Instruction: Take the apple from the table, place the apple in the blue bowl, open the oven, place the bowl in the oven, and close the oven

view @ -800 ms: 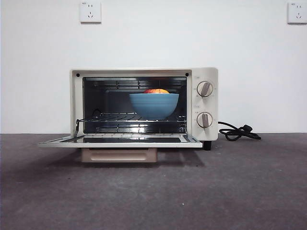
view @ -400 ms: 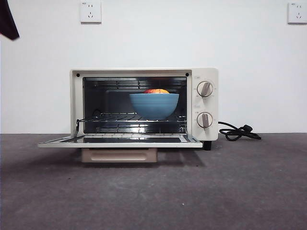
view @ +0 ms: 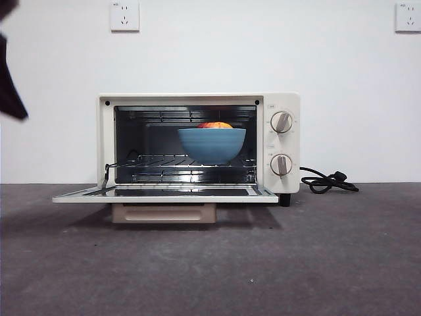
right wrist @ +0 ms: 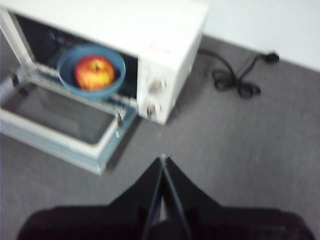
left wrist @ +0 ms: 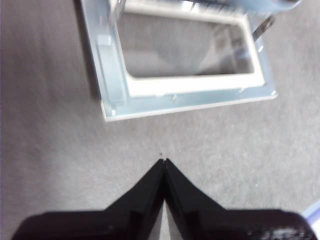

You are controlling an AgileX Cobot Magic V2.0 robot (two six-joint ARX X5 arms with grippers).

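The cream-white oven point(view: 197, 99) stands on the table point(view: 296, 263) with its glass door point(view: 164, 193) folded down flat. On the wire rack inside sits the blue bowl point(view: 212, 145) holding the red-yellow apple point(view: 215, 125); the right wrist view shows the bowl point(right wrist: 67, 75) and apple point(right wrist: 94, 72) from above. My left gripper point(left wrist: 164, 161) hovers shut above the table in front of the open door point(left wrist: 190, 97); it shows as a dark shape point(view: 10, 92) at the front view's left edge. My right gripper point(right wrist: 163, 159) is shut, high and to the right of the oven point(right wrist: 150, 35).
A black power cord point(view: 327, 182) lies coiled on the table right of the oven, also seen as the cord point(right wrist: 235, 82) in the right wrist view. Two knobs point(view: 281, 122) sit on the oven's right panel. Wall sockets point(view: 124, 16) are mounted above.
A dark arm shape has come in at the front view's upper left edge and moved lower. Oven, bowl and apple have not moved.
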